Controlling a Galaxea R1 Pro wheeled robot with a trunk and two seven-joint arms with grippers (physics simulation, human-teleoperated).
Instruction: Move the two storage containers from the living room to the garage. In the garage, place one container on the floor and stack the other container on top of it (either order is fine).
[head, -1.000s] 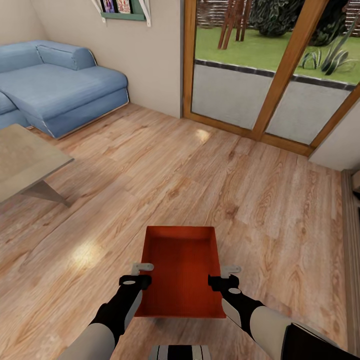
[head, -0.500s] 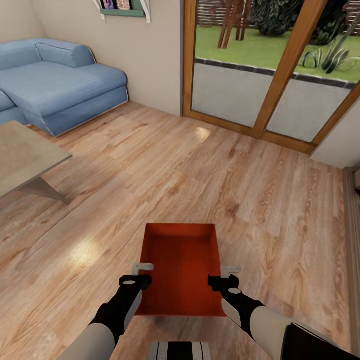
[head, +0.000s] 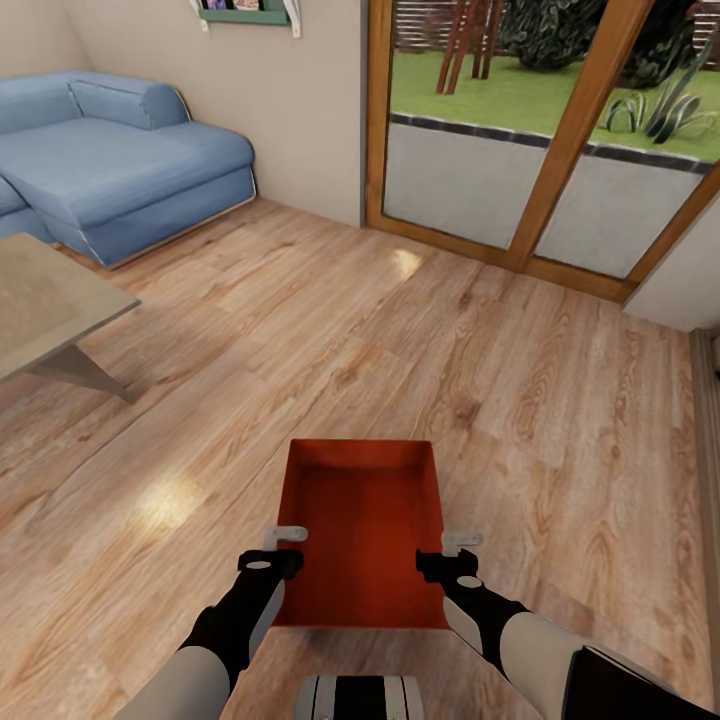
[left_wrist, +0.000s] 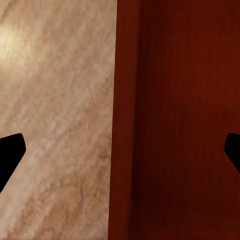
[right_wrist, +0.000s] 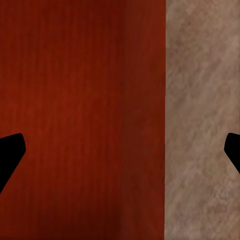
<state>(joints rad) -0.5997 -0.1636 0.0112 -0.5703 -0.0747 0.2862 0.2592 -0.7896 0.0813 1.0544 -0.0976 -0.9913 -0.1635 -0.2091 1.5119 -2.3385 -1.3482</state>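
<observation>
In the lower centre of the head view, one storage container (head: 362, 535) sat between the left hand (head: 284, 548) and the right hand (head: 450, 552), one at each long wall, probably so that it rode level during carrying. The wood floor (head: 420, 340), blue sofa (head: 120, 170) and glass doors (head: 540, 130) placed it in the living room. In both wrist views each hand's dark fingertips (left_wrist: 10, 155) (right_wrist: 10, 155) stood wide apart astride a wall; whether they gripped it I cannot tell.

Both arms have pale grey forearms and black wrists. The left gripper (head: 285, 549) and right gripper (head: 452, 553) are black with black fingers.
</observation>
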